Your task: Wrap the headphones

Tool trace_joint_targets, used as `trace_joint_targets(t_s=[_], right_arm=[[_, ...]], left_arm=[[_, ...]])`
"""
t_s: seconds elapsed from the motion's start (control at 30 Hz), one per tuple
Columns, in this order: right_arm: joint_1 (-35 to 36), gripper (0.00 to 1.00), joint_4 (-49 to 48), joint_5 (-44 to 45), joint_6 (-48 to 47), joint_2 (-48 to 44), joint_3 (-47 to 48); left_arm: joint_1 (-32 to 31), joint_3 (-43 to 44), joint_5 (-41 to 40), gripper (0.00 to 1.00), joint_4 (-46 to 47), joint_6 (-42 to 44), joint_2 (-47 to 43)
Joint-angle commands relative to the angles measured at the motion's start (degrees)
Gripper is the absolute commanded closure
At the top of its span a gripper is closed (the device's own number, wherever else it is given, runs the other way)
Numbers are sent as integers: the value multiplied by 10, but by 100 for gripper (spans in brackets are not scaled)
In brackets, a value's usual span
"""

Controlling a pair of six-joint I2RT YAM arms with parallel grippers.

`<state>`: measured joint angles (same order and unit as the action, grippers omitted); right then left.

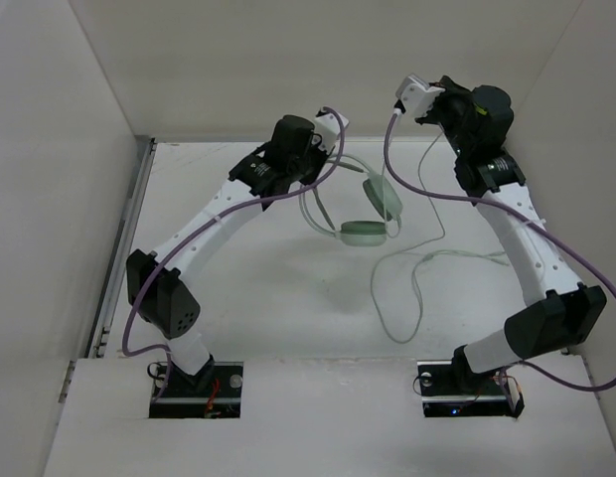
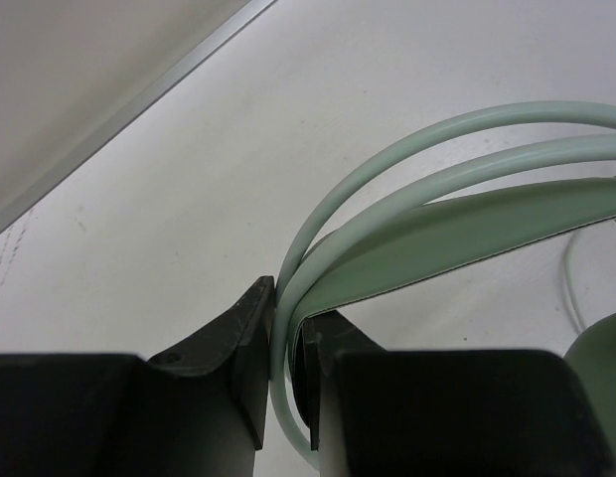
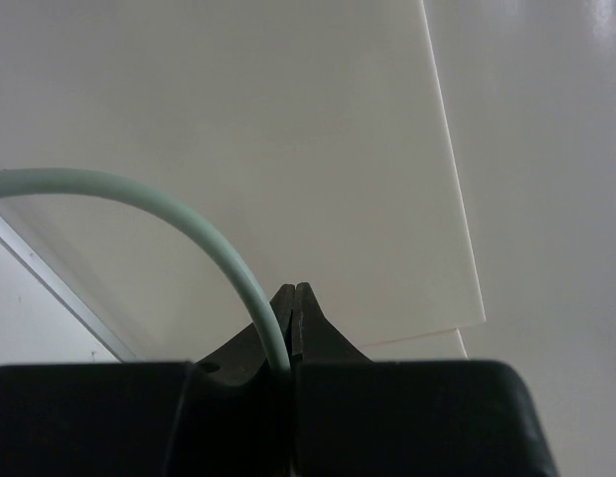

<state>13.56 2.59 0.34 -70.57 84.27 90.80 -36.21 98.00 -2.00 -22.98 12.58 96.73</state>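
One pair of headphones (image 1: 364, 234) hangs from the left hand (image 2: 285, 333), which is clamped tight on the thin headband. Its two ear cups sit just right of that hand, over the desk (image 1: 268, 298). One pale cable (image 3: 50, 182) loops across the desk and up into the right hand (image 3: 291, 328), which is pinched together on it.

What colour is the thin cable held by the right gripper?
The thin cable is pale mint green; right wrist view.

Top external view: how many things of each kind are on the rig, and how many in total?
Robot arms: 2, left arm and right arm
Purple arm cables: 2
Mint-green headphones: 1, thin cable attached
Total: 5
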Motion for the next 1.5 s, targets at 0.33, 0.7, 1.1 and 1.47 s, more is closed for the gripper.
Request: trace_joint_targets(t_s=[0.33, 0.7, 1.1, 1.47], right_arm=[[-17, 100, 21, -19, 167, 48, -1], [-26, 100, 62, -59, 280, 40, -26], [-69, 100, 140, -315, 502, -6, -1], [-82, 100, 9, -565, 841, -17, -45]], left_arm=[[-50, 69, 117, 100, 39, -73, -51], [-18, 124, 203, 100, 43, -175, -44], [41, 176, 281, 100, 89, -311, -10], [40, 264, 282, 100, 119, -373, 48]])
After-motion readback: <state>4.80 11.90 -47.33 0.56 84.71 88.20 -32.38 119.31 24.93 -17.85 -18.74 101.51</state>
